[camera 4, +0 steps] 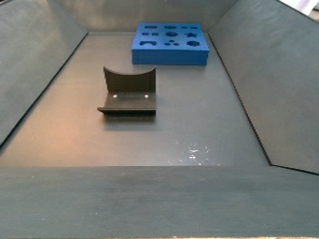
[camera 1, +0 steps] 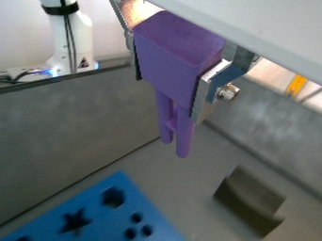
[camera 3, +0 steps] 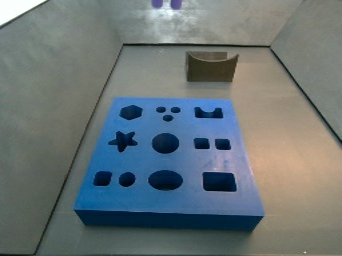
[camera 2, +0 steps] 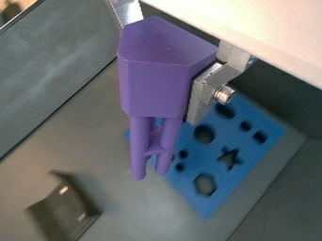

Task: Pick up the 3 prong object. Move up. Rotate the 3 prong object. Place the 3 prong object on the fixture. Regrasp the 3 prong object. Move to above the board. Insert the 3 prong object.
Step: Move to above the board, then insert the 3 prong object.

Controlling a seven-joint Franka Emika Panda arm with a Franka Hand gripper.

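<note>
My gripper [camera 1: 172,80] is shut on the blocky head of the light purple 3 prong object [camera 1: 176,66], held high above the floor with the prongs pointing down. One silver finger [camera 1: 212,87] presses its side; the opposite finger is mostly hidden. In a wrist view the 3 prong object [camera 2: 157,80] hangs in the gripper [camera 2: 164,87] beside the blue board [camera 2: 246,169]. Only the purple prong tips [camera 3: 167,5] show in a side view. The dark fixture [camera 3: 210,65] stands beyond the board [camera 3: 147,160]. Fixture [camera 4: 127,91] and board [camera 4: 171,56] lie apart on the floor.
Grey sloping walls [camera 3: 60,110] enclose the floor on all sides. A white stand with cables [camera 1: 63,38] sits outside the wall. The fixture [camera 1: 251,202] and the board [camera 1: 98,212] lie below the gripper; the fixture [camera 2: 63,212] is far from the board.
</note>
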